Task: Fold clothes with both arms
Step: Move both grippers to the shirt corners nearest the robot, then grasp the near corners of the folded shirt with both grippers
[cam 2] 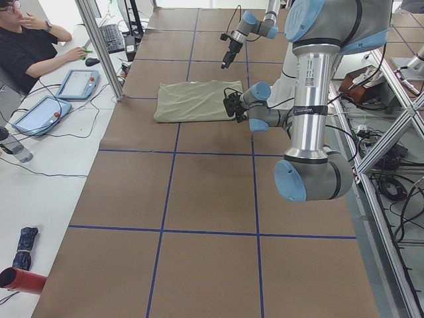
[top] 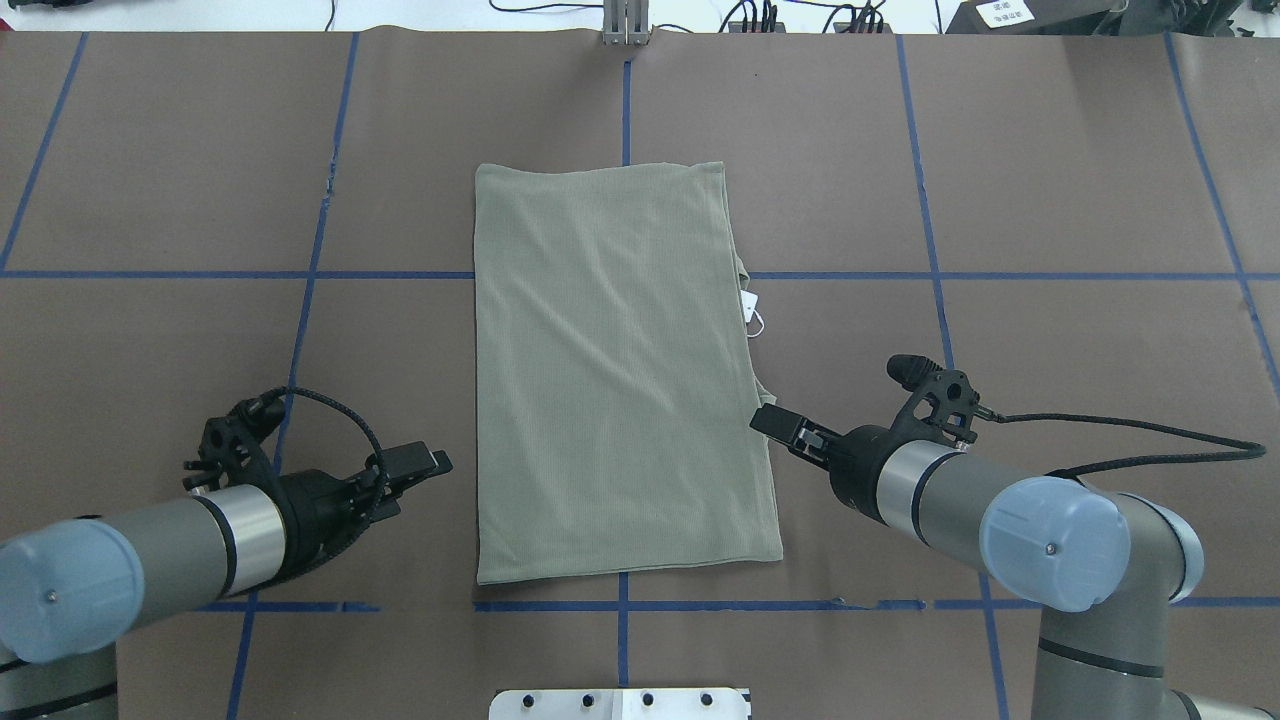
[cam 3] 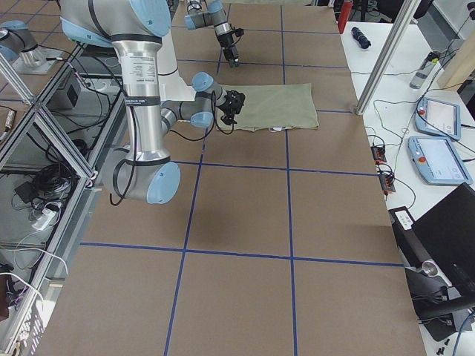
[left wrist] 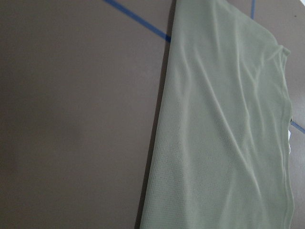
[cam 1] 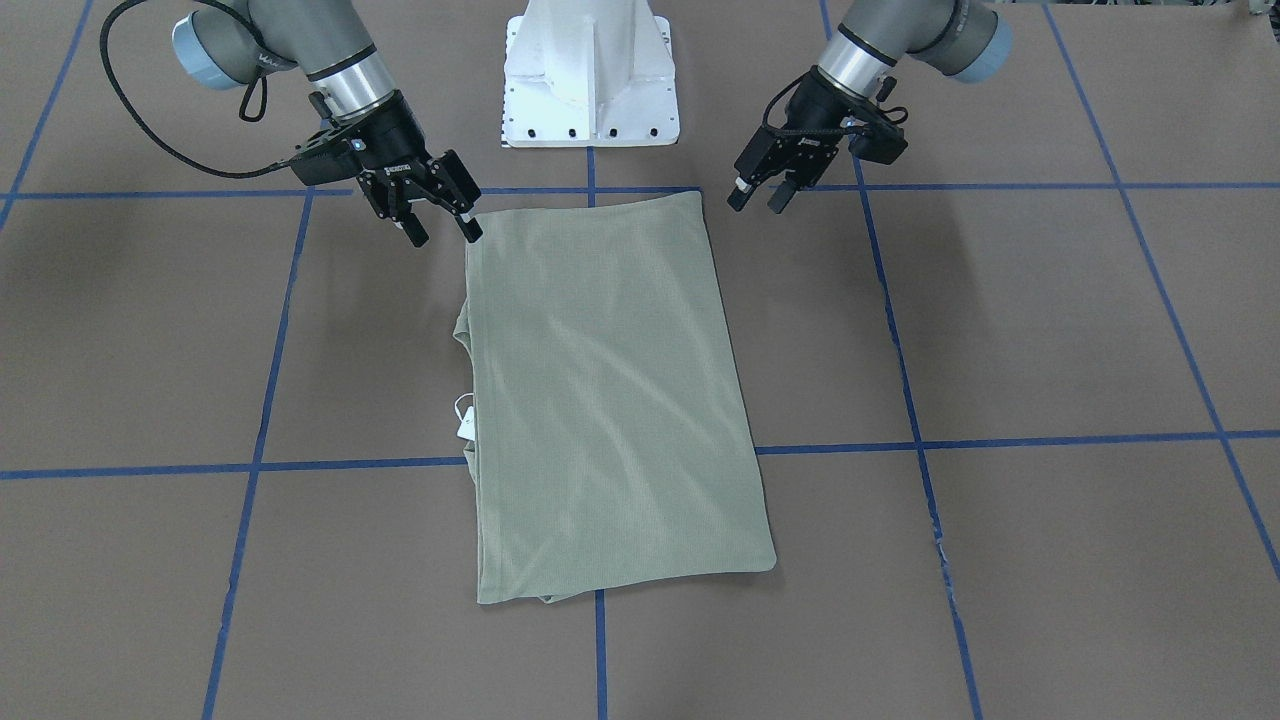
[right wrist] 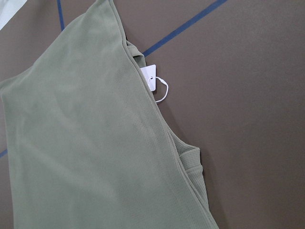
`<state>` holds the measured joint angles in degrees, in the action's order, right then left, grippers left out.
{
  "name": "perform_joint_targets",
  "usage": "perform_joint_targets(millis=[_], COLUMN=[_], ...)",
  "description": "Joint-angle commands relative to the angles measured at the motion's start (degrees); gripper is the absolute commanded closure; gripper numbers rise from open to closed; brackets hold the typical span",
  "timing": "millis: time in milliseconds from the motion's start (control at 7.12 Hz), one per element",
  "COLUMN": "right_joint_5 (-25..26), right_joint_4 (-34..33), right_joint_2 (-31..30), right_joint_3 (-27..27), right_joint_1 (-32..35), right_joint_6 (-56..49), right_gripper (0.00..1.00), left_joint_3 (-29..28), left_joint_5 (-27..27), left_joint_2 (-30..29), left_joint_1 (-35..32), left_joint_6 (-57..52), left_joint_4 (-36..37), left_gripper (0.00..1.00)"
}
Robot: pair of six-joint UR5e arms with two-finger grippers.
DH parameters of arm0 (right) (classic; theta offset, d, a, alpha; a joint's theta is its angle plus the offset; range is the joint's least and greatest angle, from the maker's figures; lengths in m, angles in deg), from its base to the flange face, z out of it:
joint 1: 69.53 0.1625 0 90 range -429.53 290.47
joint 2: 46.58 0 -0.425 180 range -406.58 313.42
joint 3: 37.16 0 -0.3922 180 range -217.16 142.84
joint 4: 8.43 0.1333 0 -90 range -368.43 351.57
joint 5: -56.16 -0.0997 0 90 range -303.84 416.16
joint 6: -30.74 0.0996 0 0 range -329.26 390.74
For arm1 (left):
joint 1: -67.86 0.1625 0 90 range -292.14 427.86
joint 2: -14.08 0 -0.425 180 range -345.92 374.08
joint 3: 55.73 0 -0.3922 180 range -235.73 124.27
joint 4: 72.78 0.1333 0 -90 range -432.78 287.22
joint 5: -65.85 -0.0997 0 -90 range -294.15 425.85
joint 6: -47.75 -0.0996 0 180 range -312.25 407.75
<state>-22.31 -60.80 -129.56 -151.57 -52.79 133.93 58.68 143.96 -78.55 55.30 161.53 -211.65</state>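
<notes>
Where the exterior front-facing view is used, count one shirt, one white pedestal base, two arms and two grippers. The shirt is folded into one long rectangle. It lies flat on the brown table, directly in front of the pedestal base, with one short edge just beside the base and the other well apart from it.

The left arm and right arm come in on either side of the pedestal base. Both grippers are at the shirt's base-side end.
- Left gripper: jaws spread wide, nothing between them, clear of the cloth.
- Right gripper: jaws spread wide, nothing between them. One fingertip is at the base-side corner of the shirt; contact cannot be confirmed.

One white hang tag on a loop of string projects from the long edge on the right arm's side, about halfway along the shirt from the base.

View differences:
- The right wrist-mounted view shows the tag and the stacked layers under that edge.
- The left wrist-mounted view shows both long edges, a bit of the tag at the far one, and bare table.
- Neither wrist view shows fingers.
- Only the exterior left view shows one seated person. Both side views show the two screen units on the white side bench.
</notes>
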Motion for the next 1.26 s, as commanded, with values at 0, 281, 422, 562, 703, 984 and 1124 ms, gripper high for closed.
perform_joint_targets(millis=[0,281,422,562,703,984,1124], right_joint_5=[0.77,1.12,1.12,1.12,1.12,1.12,1.12], right_joint_4=[-0.01,-0.01,-0.01,-0.01,-0.01,-0.01,-0.01], right_joint_2=[0.01,-0.08,-0.08,-0.08,-0.08,0.01,0.01], right_joint_3=[0.06,0.15,0.15,0.15,0.15,0.15,0.15], right_joint_1=[-0.03,-0.12,-0.12,-0.12,-0.12,-0.12,-0.12], right_joint_6=[0.26,0.26,0.26,0.26,0.26,0.26,0.26], right_gripper=[0.00,0.00,0.00,0.00,0.00,0.00,0.00], left_joint_3=[-3.91,-6.47,-6.48,-6.65,-6.83,-6.92,-7.79], left_joint_5=[-7.35,-9.45,-9.46,-9.64,-9.55,-9.55,-9.55], left_joint_2=[-4.72,-5.98,-5.80,-5.80,-5.80,-5.89,-6.06], left_joint_1=[4.82,7.10,7.29,8.08,8.78,9.40,9.66], left_joint_6=[6.45,7.68,7.68,7.68,7.68,7.68,7.68], left_joint_4=[0.08,0.08,0.08,0.08,0.08,0.08,0.08], left_gripper=[0.11,0.11,0.11,0.11,0.11,0.11,0.11])
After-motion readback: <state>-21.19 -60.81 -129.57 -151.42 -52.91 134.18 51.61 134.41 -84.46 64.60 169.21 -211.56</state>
